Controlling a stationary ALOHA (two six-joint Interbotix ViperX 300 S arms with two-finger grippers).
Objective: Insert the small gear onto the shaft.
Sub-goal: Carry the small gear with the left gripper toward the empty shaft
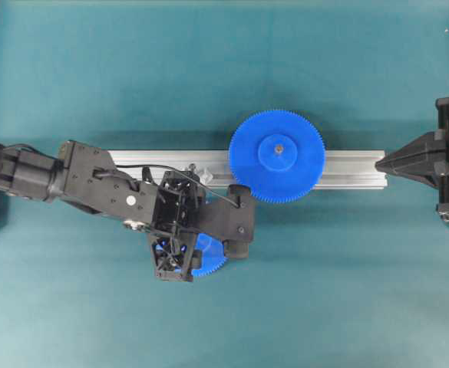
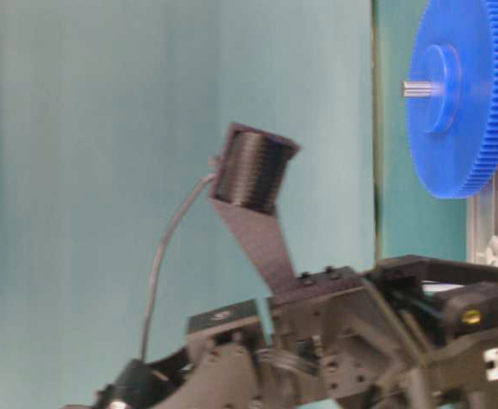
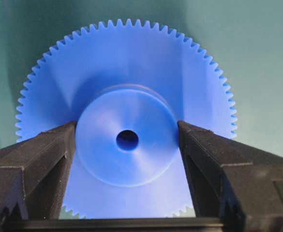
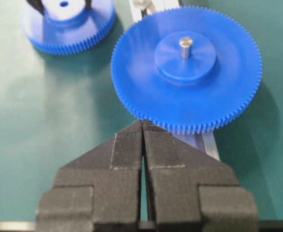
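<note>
Both left fingers [image 3: 49,159] clamp the small gear's [image 3: 126,140] hub; right fingers [image 4: 126,145] together, large gear just ahead.

The right gripper [image 4: 142,145] is closed, just before the large gear [image 4: 189,92] pinned on its rail [image 4: 206,144]; the small gear [image 4: 66,34] lies top left.

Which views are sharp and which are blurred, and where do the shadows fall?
Left wrist view: small gear sharp, finger edges soft. Right wrist view: larger gear sharp, right gripper slightly soft, soft shadows on the mat. Table-level view: large gear sharp. Overhead view: evenly lit.
</note>
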